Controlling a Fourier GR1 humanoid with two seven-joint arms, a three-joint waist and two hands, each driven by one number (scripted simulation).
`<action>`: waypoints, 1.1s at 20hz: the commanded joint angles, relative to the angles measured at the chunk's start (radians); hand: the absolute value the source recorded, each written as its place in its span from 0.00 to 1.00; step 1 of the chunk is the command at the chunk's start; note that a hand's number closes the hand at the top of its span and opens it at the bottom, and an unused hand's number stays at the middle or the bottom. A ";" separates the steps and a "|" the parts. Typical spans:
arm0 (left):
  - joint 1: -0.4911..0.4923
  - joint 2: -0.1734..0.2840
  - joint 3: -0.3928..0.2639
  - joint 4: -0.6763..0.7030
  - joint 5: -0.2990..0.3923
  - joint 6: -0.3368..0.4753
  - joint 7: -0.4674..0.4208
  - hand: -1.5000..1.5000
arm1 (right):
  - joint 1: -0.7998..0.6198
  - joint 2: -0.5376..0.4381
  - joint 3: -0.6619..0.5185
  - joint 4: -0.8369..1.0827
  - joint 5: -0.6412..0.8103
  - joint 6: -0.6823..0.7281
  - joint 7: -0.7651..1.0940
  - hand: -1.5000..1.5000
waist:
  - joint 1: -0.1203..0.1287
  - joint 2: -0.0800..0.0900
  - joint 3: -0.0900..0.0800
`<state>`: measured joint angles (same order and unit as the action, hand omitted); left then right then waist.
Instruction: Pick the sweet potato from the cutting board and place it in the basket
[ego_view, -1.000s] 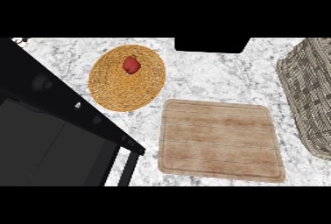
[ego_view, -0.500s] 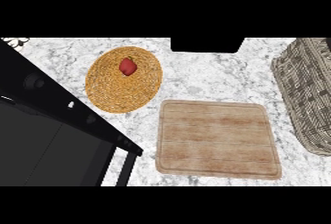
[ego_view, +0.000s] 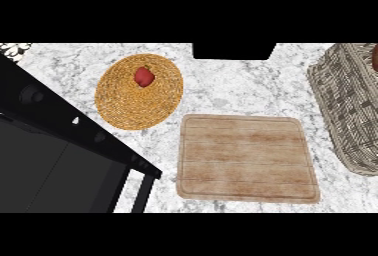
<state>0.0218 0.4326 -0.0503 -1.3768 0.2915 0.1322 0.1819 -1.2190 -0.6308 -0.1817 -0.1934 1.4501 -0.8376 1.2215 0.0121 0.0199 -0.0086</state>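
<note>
The wooden cutting board (ego_view: 247, 157) lies bare on the marble counter; nothing rests on it. At the right edge stands a grey wicker basket (ego_view: 353, 105), cut off by the frame. A thin reddish-brown sliver (ego_view: 375, 56) shows inside its rim at the far right; I cannot tell what it is. No sweet potato is plainly visible. Neither hand nor forearm shows in the head view.
A round golden woven mat (ego_view: 139, 91) lies at the back left with a small red item (ego_view: 144, 76) on it. A black stove (ego_view: 52, 150) fills the left side. A dark opening (ego_view: 232, 50) sits at the counter's back edge.
The whole scene has slid slightly left in the picture, so more of the wicker basket shows at the right. Nothing on the counter has moved.
</note>
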 joint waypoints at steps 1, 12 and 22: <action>-0.135 0.006 -0.010 -0.070 -0.018 -0.012 -0.022 0.50 | 0.046 0.032 -0.012 -0.025 0.011 -0.112 0.173 0.00 | -0.017 -0.013 0.009; -0.075 0.013 -0.009 -0.074 -0.015 -0.017 -0.048 0.50 | 0.051 -0.074 -0.116 -0.183 0.043 -0.313 0.177 0.00 | -0.046 -0.028 0.007; 0.012 0.037 0.036 -0.061 -0.006 0.017 -0.062 0.50 | 0.173 0.058 -0.256 -0.342 0.006 -0.333 0.093 0.00 | -0.137 -0.073 0.004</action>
<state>0.1203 0.4522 -0.0146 -1.3809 0.3080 0.1568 0.1655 -1.0868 -0.6265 -0.4028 -0.4812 1.4674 -1.1354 1.1993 -0.0852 -0.0335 -0.0106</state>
